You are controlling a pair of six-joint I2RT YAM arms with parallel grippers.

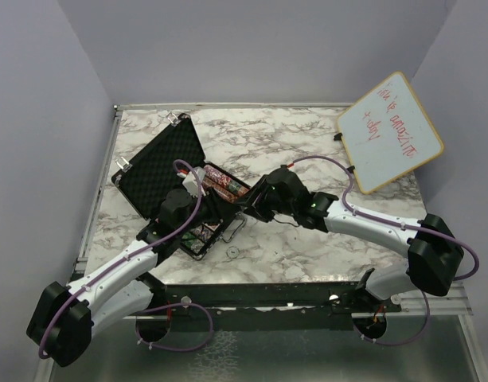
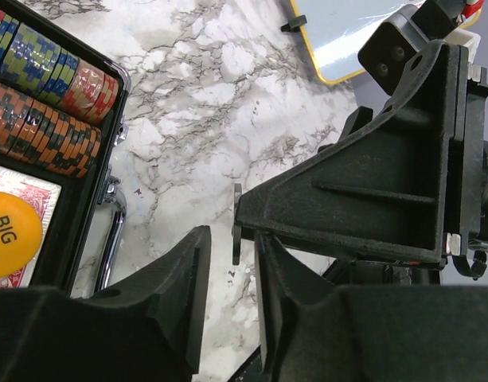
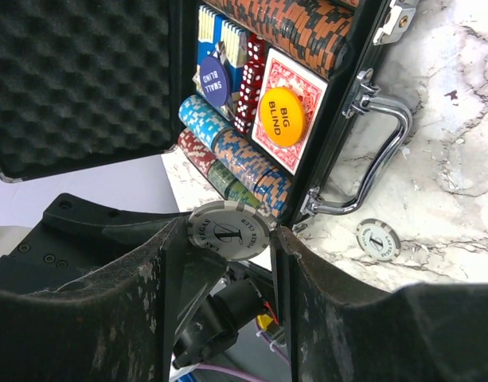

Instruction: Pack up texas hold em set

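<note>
Right gripper [image 3: 228, 232] is clamped on a grey-white chip [image 3: 231, 229], pinched edge to edge between both fingers, just near the case [image 1: 160, 167]. The case sits open on the left-centre of the marble table [image 1: 307, 143], foam lid tipped up toward the far left. Inside are striped chip stacks [image 3: 244, 163], a yellow Big Blind button [image 3: 279, 117] on a red deck [image 3: 301, 83], a blue Small Blind button [image 3: 214, 82] and red dice [image 3: 247, 87]. Its silver handle [image 3: 387, 151] faces a loose chip [image 3: 377, 239] lying flat on the table. Left gripper [image 2: 232, 248] hovers beside the right one, fingers slightly parted, gripping nothing. The whiteboard [image 1: 389, 131] sits far right.
</note>
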